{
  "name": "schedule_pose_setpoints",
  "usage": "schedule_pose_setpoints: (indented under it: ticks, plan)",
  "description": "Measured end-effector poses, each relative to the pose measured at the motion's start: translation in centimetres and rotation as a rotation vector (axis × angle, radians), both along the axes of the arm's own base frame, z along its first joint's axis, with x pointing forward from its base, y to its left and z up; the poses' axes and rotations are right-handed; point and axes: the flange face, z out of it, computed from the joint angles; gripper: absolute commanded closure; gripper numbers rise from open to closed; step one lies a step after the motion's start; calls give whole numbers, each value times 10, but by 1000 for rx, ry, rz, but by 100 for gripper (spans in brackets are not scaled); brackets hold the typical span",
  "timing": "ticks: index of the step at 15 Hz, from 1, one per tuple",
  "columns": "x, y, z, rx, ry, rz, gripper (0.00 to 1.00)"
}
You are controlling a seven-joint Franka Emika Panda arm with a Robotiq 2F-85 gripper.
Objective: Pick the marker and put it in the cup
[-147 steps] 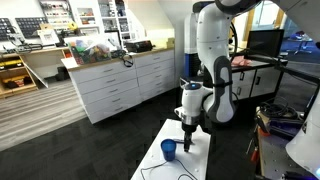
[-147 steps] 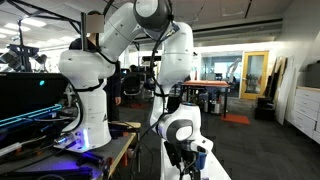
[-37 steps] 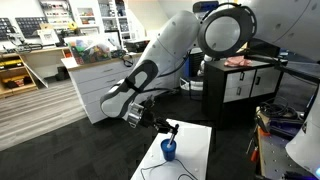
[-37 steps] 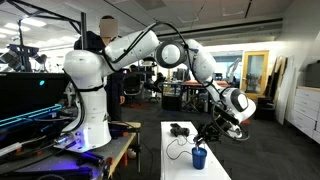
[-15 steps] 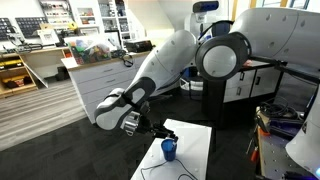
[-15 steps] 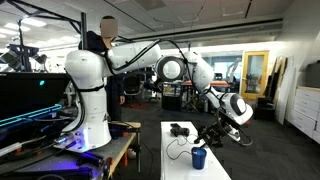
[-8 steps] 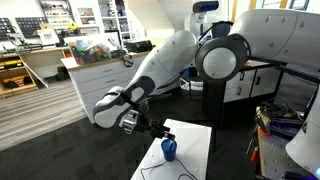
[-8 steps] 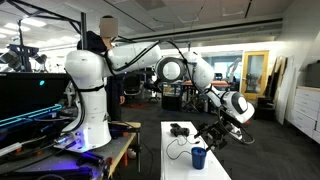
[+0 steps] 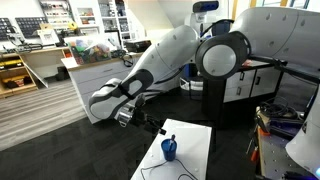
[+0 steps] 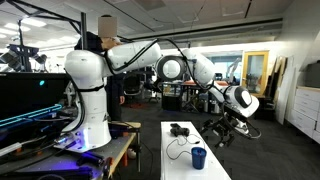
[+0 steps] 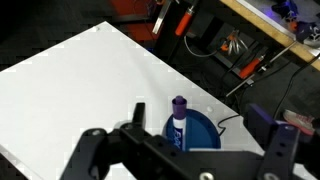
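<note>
The small dark-blue cup [image 11: 193, 133] stands on the white table [image 11: 80, 80]. The marker [image 11: 178, 118], white-bodied with a purple cap, stands upright inside it, leaning on the rim. My gripper [image 11: 188, 160] is open and empty, its two black fingers spread wide on either side of the cup, above it. In both exterior views the cup [image 9: 169, 150] [image 10: 198, 157] sits on the table, and the gripper [image 9: 152, 125] [image 10: 222, 136] hangs beside and above it, clear of it.
A thin black cable [image 10: 177, 149] curves over the table toward a small black device [image 10: 180, 129] at its far end. The table edges [image 9: 150, 160] drop to dark floor. White cabinets [image 9: 120, 85] and a workbench with red-handled tools [image 11: 182, 20] stand beyond.
The gripper has risen and drawn back from the cup. The marker, held over the cup 2.5 s ago, now stands in it, released.
</note>
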Motion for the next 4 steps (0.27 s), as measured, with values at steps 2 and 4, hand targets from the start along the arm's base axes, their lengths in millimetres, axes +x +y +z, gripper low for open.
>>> schedule_pose_setpoints:
  ticks: [2,4]
  plan:
    - [2,0,4,2,-8,-1,0]
    - [2,0,5,2,-10,-1,0]
